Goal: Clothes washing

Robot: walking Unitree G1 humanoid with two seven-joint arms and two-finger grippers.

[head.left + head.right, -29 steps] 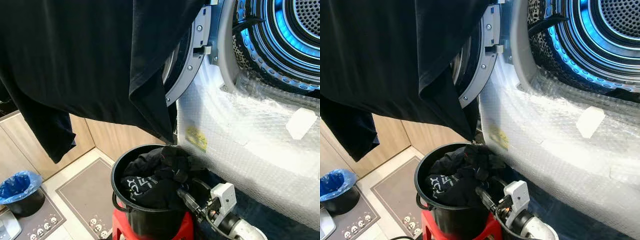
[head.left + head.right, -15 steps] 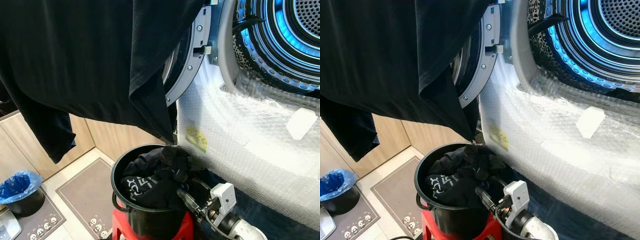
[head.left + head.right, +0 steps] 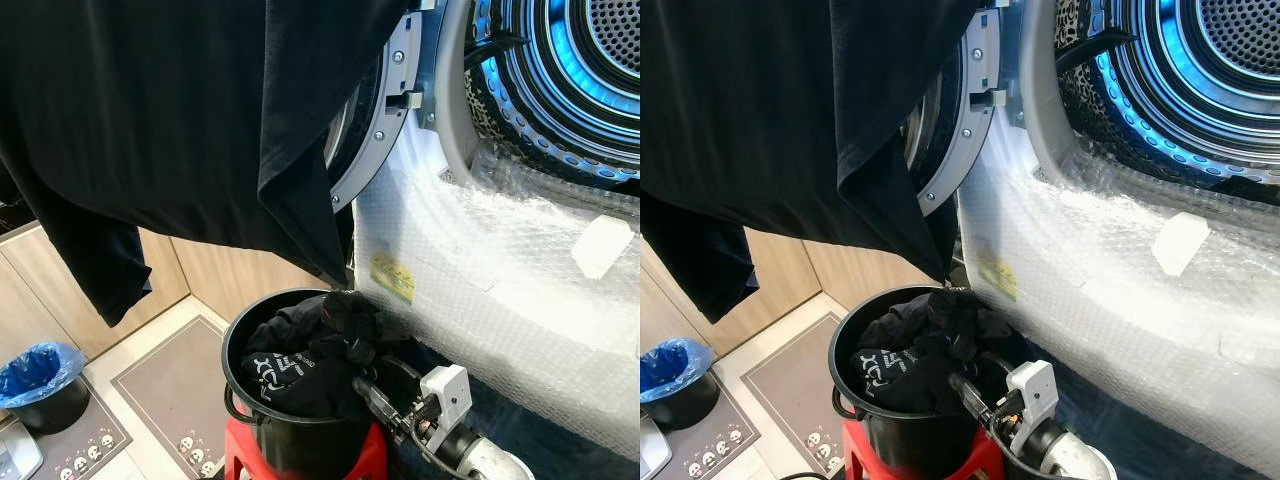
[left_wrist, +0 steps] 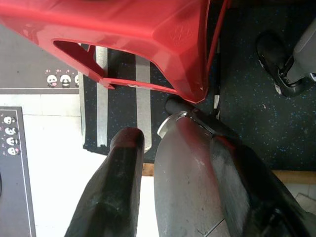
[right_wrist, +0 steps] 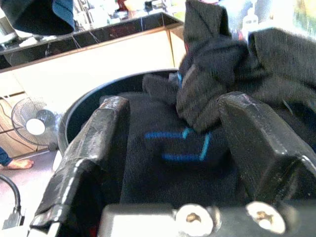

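Drum mouth: I see the drum open and unblocked.
Left side: a hanging garment covers the door.
Bucket: clothes fill the bucket; my right pincer straddles them, fingers apart.

Hanging black garment and washer drum, both cropped by the frame's top.

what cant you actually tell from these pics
- What holds up the hanging black garment: cut off by the top edge of both eye views.
- How full the black bucket is: the dark clothes hide its inside.
- Whether the right gripper touches those clothes: the right wrist view is blurred.
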